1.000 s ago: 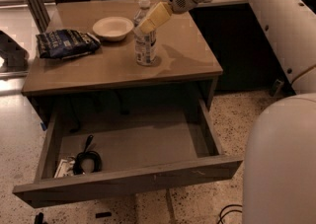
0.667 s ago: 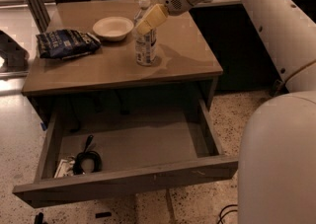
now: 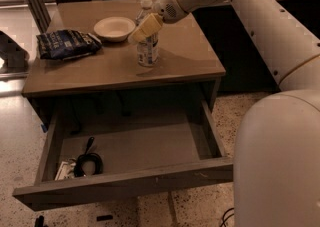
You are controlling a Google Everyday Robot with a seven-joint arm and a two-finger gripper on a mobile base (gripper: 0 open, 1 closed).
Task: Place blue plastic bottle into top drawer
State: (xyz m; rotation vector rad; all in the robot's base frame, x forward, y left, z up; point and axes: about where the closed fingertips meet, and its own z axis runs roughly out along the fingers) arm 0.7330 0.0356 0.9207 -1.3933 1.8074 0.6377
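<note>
The blue plastic bottle (image 3: pixel 148 53), clear with a white cap and a pale label, stands upright on the brown table (image 3: pixel 185 63) near its middle. My gripper (image 3: pixel 143 30) reaches in from the right and sits at the bottle's upper half, covering its shoulder from the front. The top drawer (image 3: pixel 130 185) is pulled wide open below the table's front edge. Most of its floor is bare.
A white bowl (image 3: pixel 114 27) stands behind and to the left of the bottle. A dark blue snack bag (image 3: pixel 67 44) lies at the table's left edge. A black coiled object (image 3: pixel 88 163) and a small white item (image 3: pixel 65 170) lie in the drawer's front left corner.
The gripper stays at the bottle's upper half and the arm has shifted only slightly. The bottle still stands in the same spot.
</note>
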